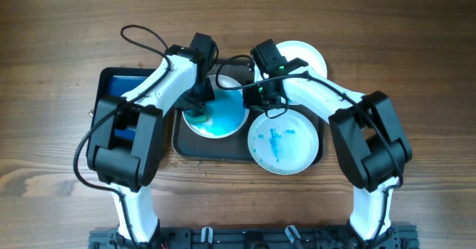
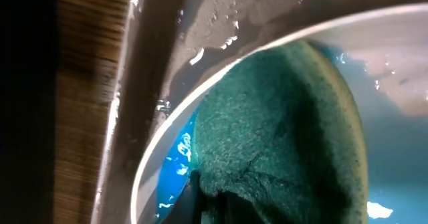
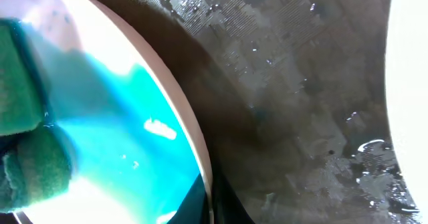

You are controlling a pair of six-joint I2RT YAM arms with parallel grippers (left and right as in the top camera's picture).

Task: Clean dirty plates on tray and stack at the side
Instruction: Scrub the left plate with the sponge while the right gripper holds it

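Observation:
The dark tray [image 1: 216,149] holds three plates. The left plate [image 1: 223,119] is washed over with blue-teal paint. My left gripper [image 1: 199,109] is shut on a green sponge [image 2: 281,137] and presses it on this plate's left part. My right gripper [image 1: 251,99] is shut on the same plate's right rim [image 3: 194,134], one finger on each side. A second plate [image 1: 282,141] with blue smears lies at the tray's right. A third white plate [image 1: 309,56] lies at the tray's back right, partly over its edge. The sponge also shows in the right wrist view [image 3: 27,144].
A blue rectangular tray [image 1: 111,89] lies left of the dark tray, partly under my left arm. The dark tray's wet floor [image 3: 294,83] shows beside the plate. Wooden table [image 1: 59,41] lies all round.

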